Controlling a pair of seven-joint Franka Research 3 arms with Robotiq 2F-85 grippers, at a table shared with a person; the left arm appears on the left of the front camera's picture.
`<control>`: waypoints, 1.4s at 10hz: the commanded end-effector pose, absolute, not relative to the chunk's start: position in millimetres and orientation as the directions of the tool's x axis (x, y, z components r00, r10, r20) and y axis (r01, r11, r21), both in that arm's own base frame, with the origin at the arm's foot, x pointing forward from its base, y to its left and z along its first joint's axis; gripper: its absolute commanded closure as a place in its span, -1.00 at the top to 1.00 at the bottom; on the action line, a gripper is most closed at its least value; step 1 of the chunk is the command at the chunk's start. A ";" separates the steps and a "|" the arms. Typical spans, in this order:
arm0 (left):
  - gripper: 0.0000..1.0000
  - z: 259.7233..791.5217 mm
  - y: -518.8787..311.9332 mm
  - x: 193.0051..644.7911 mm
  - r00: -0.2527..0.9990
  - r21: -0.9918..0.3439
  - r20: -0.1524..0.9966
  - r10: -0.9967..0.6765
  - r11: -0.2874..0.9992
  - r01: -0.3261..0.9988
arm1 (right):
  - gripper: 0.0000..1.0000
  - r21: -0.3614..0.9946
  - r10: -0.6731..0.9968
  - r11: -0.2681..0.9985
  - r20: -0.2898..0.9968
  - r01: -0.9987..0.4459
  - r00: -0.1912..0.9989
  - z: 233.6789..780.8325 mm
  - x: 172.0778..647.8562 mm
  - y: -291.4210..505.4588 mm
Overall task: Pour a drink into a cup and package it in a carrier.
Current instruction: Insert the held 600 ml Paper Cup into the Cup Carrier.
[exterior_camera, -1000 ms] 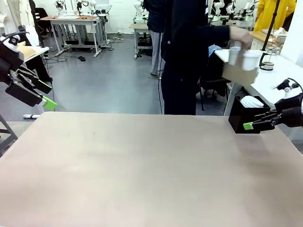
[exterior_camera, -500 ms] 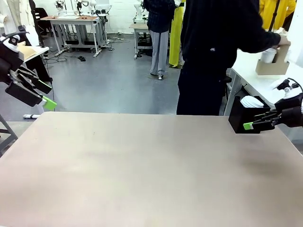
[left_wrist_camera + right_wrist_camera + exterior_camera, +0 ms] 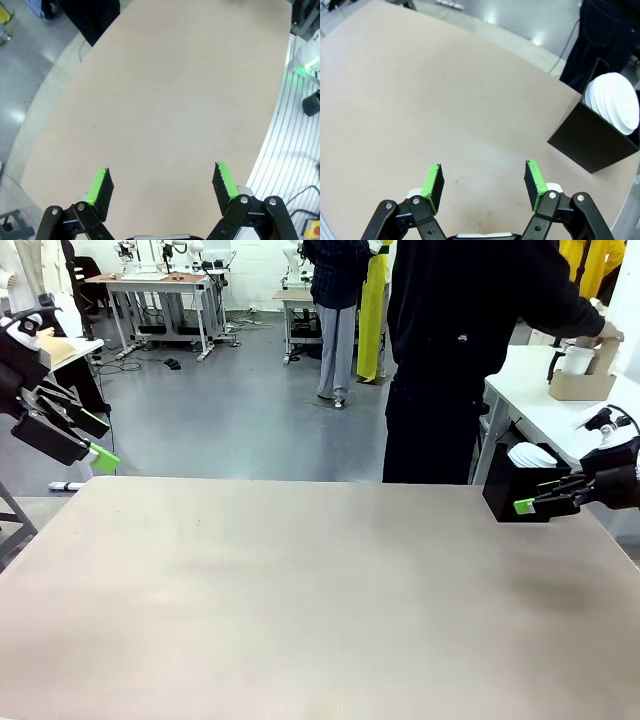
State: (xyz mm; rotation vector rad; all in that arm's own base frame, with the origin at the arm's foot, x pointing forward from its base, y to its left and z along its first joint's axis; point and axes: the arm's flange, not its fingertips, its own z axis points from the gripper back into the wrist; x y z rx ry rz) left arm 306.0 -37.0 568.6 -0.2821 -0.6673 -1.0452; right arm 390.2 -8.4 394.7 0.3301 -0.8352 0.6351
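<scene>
Left gripper (image 3: pixel 100 440) (image 3: pixel 162 182): raised off the left edge of the table (image 3: pixel 300 590), beyond its far-left corner, tilted down toward the tabletop. Jaws spread wide in the left wrist view, green pads (image 3: pixel 101 187) well apart, nothing between them, bare tabletop beyond. Right gripper (image 3: pixel 530 503) (image 3: pixel 482 185): low at the right edge of the table, pointed inward, just beside the black box (image 3: pixel 510 495) (image 3: pixel 590 142) near the far-right corner. Seen edge-on in the front view, so spread not readable there. In the right wrist view, jaws clearly parted, green pads (image 3: pixel 434 186) apart with only tabletop between – no object gripped. Black box: standing on the table at its far-right corner, holding a stack of white lids (image 3: pixel 532 454) (image 3: pixel 615 102) leaning out of the open top. Carrier (image 3: pixel 578 387): off the shared table altogether – set on a white side table (image 3: pixel 540 415) past the far-right corner, near that side table's far edge. Cup (image 3: pixel 578 360): upright in the carrier, white, rim above the cardboard. Second slot and drink level not readable at this range. Person (image 3: pixel 460 340): standing at the far edge of the shared table, turned toward the side table, one hand (image 3: pixel 605 335) reaching over the carrier at its upright tab. Contact between hand and tab not readable.
</scene>
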 end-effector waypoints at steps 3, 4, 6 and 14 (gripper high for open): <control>1.00 568.4 -36.9 307.2 0.321 0.086 0.648 -0.691 0.485 0.870 | 0.64 0.016 0.396 0.768 0.774 -0.640 0.494 396.7 390.0 -9.5; 1.00 568.4 -36.9 307.2 0.321 0.086 0.648 -0.691 0.485 0.870 | 0.64 0.016 0.396 0.768 0.774 -0.640 0.494 396.7 390.0 -9.5; 1.00 568.4 -36.9 307.2 0.321 0.086 0.648 -0.691 0.485 0.870 | 0.64 0.016 0.396 0.768 0.774 -0.640 0.494 396.7 390.0 -9.5; 1.00 568.4 -36.9 307.2 0.321 0.086 0.648 -0.691 0.485 0.870 | 0.64 0.016 0.396 0.768 0.774 -0.640 0.494 396.7 390.0 -9.5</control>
